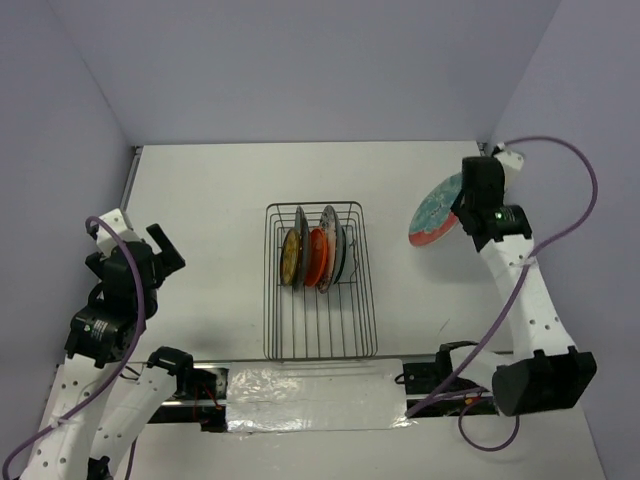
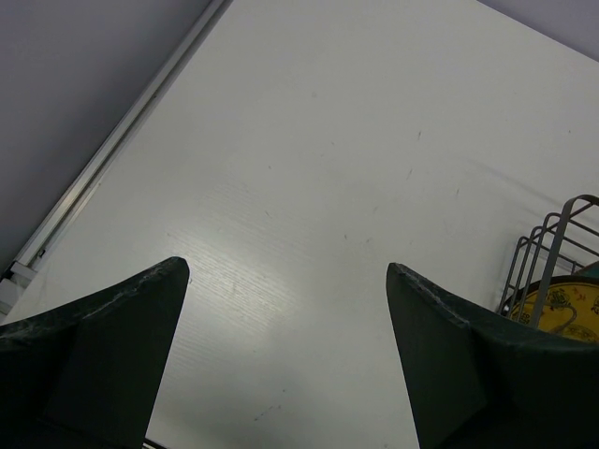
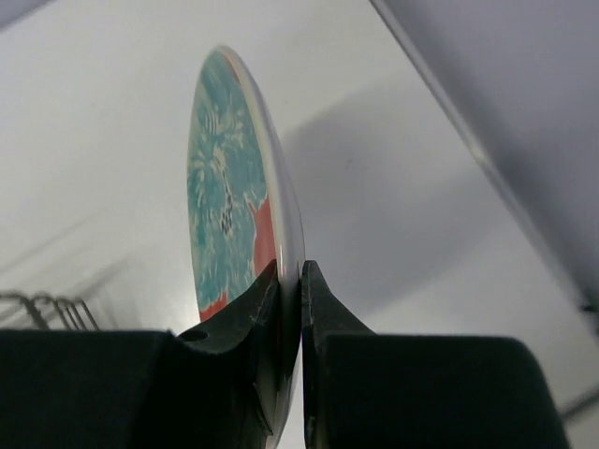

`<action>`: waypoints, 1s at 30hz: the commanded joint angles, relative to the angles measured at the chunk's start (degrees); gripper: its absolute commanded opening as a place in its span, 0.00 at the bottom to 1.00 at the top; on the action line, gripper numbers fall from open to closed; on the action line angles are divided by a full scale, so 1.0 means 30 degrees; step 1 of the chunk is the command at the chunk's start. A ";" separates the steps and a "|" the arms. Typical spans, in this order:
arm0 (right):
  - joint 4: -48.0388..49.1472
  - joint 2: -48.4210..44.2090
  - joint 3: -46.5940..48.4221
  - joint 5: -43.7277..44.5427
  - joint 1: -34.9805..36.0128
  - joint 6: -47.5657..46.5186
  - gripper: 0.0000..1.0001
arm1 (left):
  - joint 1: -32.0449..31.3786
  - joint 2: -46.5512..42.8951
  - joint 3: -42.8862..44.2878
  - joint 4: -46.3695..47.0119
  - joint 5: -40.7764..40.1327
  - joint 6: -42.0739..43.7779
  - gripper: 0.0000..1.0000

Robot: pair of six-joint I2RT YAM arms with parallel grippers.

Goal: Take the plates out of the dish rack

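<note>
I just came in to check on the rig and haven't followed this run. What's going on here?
The two arms are unloading a wire dish rack. The right gripper is shut on the rim of a teal-and-red patterned plate, holding it on edge above the table, to the right of the rack. The left gripper is open and holds nothing, over the table left of the rack. Several plates, among them a yellow plate and an orange-red plate, stand upright in the rack, not yet unloaded.
</note>
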 commanded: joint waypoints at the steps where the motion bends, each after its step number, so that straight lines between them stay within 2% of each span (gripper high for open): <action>1: 1.1192 -0.1877 -0.5256 -0.6745 -0.2668 0.3468 0.00 | -0.0204 -0.0262 -0.0057 0.0891 0.0251 0.0321 1.00; 2: 1.2258 -0.1998 -0.6178 -0.7534 -0.2994 0.4064 0.00 | -0.0234 -0.0378 -0.0087 0.0978 0.0282 0.0408 1.00; 3: 1.3168 -0.2028 -0.7899 -0.9079 -0.4679 0.5172 0.00 | -0.0263 -0.0408 -0.0087 0.1008 0.0398 0.0409 0.99; 4: 1.5642 -0.2029 -0.8902 -0.9936 -0.5218 0.5619 0.00 | -0.0263 -0.0438 -0.0087 0.1008 0.0429 0.0438 0.99; 6: 1.8147 -0.1533 -1.0835 -1.1750 -0.6418 0.6410 0.00 | -0.0380 -0.0584 -0.0087 0.0979 0.0400 0.0409 1.00; 11: 2.0293 -0.0243 -1.2074 -1.0795 -0.7097 0.5800 0.00 | -0.0497 -0.0993 -0.0145 0.1037 0.0458 0.0439 1.00; 14: 2.1464 0.0080 -1.3216 -1.1172 -0.8092 0.6470 0.01 | -0.0498 -0.0937 -0.0145 0.1184 0.0604 0.0555 1.00; 15: 2.1932 0.0632 -1.3799 -1.1610 -0.8414 0.6879 0.09 | -0.0498 -0.0878 -0.0145 0.1184 0.0634 0.0585 1.00; 17: 2.3163 0.1859 -1.4388 -1.2663 -0.9029 0.7291 0.20 | -0.0497 -0.0703 -0.0116 0.1155 0.0634 0.0585 1.00; 20: 2.4453 0.3269 -1.4654 -1.4300 -0.9703 0.7672 0.32 | -0.0468 -0.0643 -0.0116 0.1126 0.0634 0.0585 1.00; 24: 2.5976 0.4563 -1.5122 -1.5539 -0.9941 0.8114 0.42 | -0.0498 -0.0731 -0.0145 0.1184 0.0663 0.0585 1.00; 25: 2.5979 0.4563 -1.5181 -1.5627 -0.9941 0.8055 0.48 | -0.0498 -0.0702 -0.0145 0.1184 0.0692 0.0614 1.00; 26: 2.5922 0.4534 -1.5240 -1.5773 -0.9912 0.8026 0.64 | -0.0498 -0.0673 -0.0145 0.1184 0.0693 0.0614 1.00; 29: 2.4083 0.3892 -1.4921 -1.5659 -0.9707 0.7472 0.79 | -0.0498 -0.0614 -0.0145 0.1184 0.0692 0.0614 1.00; 30: 2.1929 0.3599 -1.4715 -1.4700 -0.9416 0.7208 0.82 | -0.0498 -0.0585 -0.0145 0.1184 0.0693 0.0614 1.00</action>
